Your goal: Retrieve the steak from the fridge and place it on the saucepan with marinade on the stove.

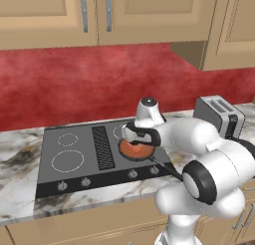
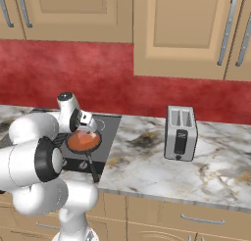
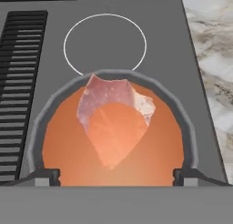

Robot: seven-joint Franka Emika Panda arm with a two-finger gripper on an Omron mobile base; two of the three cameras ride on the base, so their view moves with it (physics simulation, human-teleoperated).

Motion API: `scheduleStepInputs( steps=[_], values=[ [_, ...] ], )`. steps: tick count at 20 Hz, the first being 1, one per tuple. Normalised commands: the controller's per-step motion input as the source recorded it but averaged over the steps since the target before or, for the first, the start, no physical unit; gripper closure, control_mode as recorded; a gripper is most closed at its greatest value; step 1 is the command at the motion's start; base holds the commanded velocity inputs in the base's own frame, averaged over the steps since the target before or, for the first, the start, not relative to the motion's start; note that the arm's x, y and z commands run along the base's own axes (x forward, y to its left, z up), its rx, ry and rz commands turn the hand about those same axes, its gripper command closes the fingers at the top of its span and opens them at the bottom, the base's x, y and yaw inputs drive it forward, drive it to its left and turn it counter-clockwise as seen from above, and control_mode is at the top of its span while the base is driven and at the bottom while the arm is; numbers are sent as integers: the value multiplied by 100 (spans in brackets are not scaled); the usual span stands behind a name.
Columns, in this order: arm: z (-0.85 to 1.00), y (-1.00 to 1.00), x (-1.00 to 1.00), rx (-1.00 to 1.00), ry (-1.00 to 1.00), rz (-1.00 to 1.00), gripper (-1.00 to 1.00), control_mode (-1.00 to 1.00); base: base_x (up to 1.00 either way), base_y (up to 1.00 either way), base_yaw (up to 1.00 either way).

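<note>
Low in the hand view the two small dark finger tips (image 3: pixel 45 176) stand at opposite edges of the frame, so the two-finger gripper (image 3: pixel 116 176) is spread wide and holds nothing. Just beyond them, in the middle of the frame, the pale pink-red flattish steak (image 3: pixel 113 120) lies in the shallow round saucepan with a thin dark rim (image 3: pixel 182 123), its lower half sunk under the smooth orange-brown marinade (image 3: pixel 63 150) and tinted by it. Its long axis runs from the upper left towards a point at lower centre. In the left base view the white arm covers much of the pan. Farther off, the flat dark grey stove (image 3: pixel 173 45) shows a white ring burner, with its black vent grille cut off at the left.
</note>
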Motion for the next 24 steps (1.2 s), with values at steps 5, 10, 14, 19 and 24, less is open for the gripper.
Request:
scheduleStepInputs(
  steps=[5,10,14,19,24],
  values=[
    [42,0,-81,0,1,0,-100,-100,0,0,0],
    [36,0,-91,0,2,0,-100,-100,0,0,0],
    [52,0,-87,0,6,0,-100,-100,0,0,0],
    [56,-3,-69,0,10,-1,-100,-100,0,0,0],
    [19,-10,-50,0,1,0,-100,-100,0,0,0]
  ],
)
